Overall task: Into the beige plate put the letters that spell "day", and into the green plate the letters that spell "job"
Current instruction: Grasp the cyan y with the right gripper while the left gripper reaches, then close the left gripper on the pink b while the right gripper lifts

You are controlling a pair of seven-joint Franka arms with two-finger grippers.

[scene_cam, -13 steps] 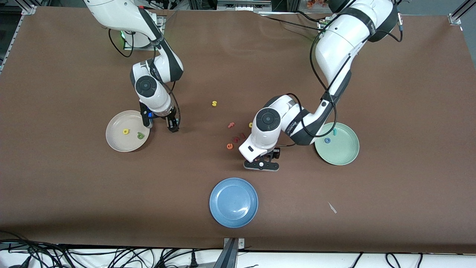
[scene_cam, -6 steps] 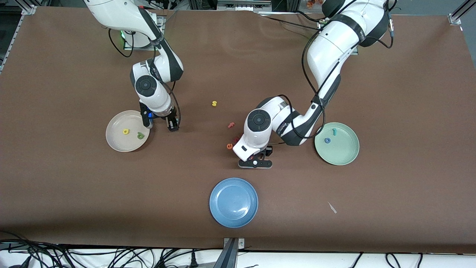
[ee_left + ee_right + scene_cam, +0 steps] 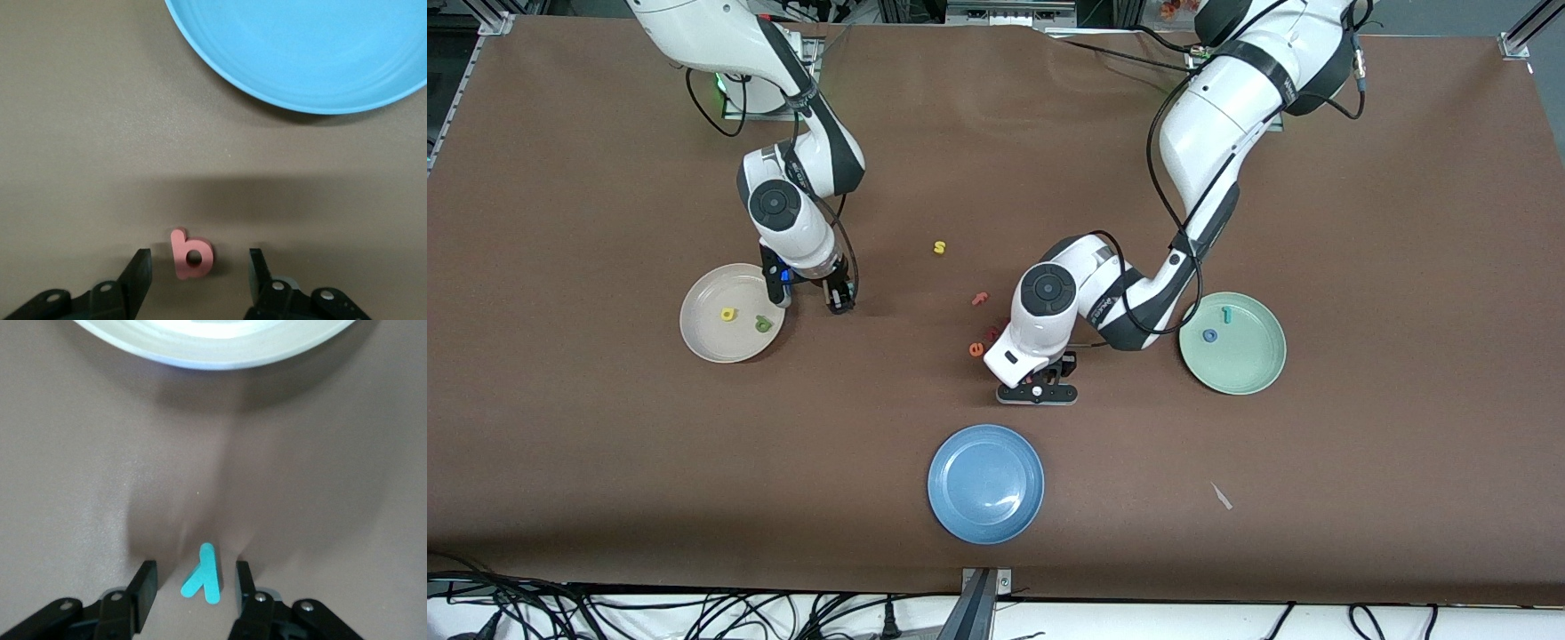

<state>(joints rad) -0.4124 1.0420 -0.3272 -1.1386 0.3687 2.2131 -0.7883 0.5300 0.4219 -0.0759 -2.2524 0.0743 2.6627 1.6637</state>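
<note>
On the table, a pink b (image 3: 192, 253) lies between the fingers of my left gripper (image 3: 199, 267), which is open and touches it on neither side. A teal y (image 3: 205, 573) lies between the fingers of my right gripper (image 3: 195, 568), open with a narrow gap on each side. The left gripper (image 3: 1039, 378) is low over the table's middle. The right gripper (image 3: 809, 300) is beside the beige plate (image 3: 707, 336), which holds a yellow a (image 3: 728, 313) and a green d (image 3: 763, 324). The green plate (image 3: 1247, 366) holds a teal j (image 3: 1226, 313) and a blue o (image 3: 1209, 335).
A blue plate (image 3: 986, 483) sits nearer the front camera than the left gripper. Loose letters lie beside that gripper: a yellow s (image 3: 939, 247), a pink f (image 3: 980, 299) and an orange e (image 3: 975, 349). A white scrap (image 3: 1221, 495) lies toward the left arm's end.
The left gripper has shifted a little toward the right arm's end and settled around the pink b. The right arm has stayed by the beige plate.
</note>
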